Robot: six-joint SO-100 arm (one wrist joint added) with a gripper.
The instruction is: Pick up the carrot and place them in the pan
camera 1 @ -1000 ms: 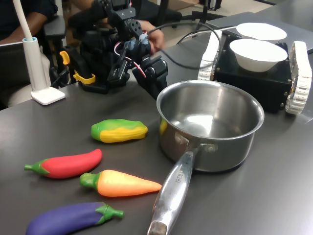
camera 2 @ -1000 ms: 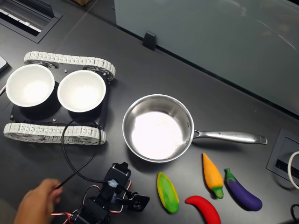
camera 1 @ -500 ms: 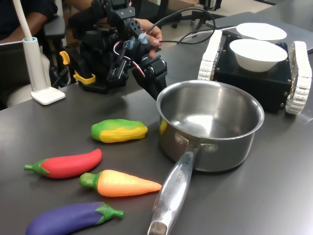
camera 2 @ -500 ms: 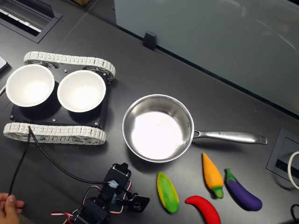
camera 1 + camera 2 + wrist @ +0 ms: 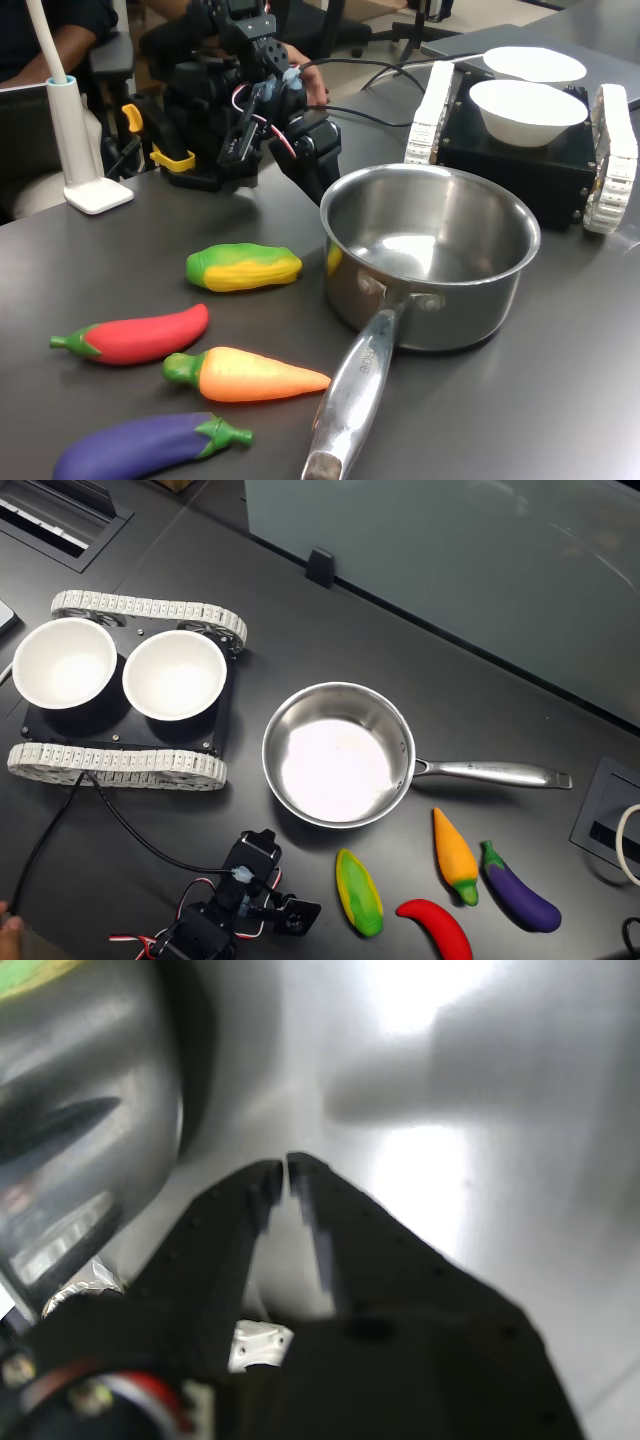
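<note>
Risks first. The carrot (image 5: 456, 858) lies flat on the counter (image 5: 500, 700) at about 4 o'clock from the pan (image 5: 338, 752) in the second exterior view, just below the pan handle (image 5: 495, 773), with the eggplant (image 5: 518, 887) close at its 4 o'clock and the red chili (image 5: 437, 929) near at 7 o'clock. Tight neighbours: a descent slightly off line would likely clip the eggplant or the handle and roll the carrot away. Its smooth tapered body looks apt to squirt out of a pinch taken near the narrow end. The corn cob (image 5: 359, 891) sits between arm and carrot, so a low sweep could knock it. The cable (image 5: 120, 825) trailing from the arm might snag.

Arm pose: folded low at the counter edge, at about 7 o'clock from the pan in the second exterior view, well apart from the carrot. The gripper (image 5: 284, 1168) points down toward the counter beside the pan wall; in the wrist view its fingers (image 5: 320, 1215) are nearly closed, tips almost touching, holding nothing.
</note>
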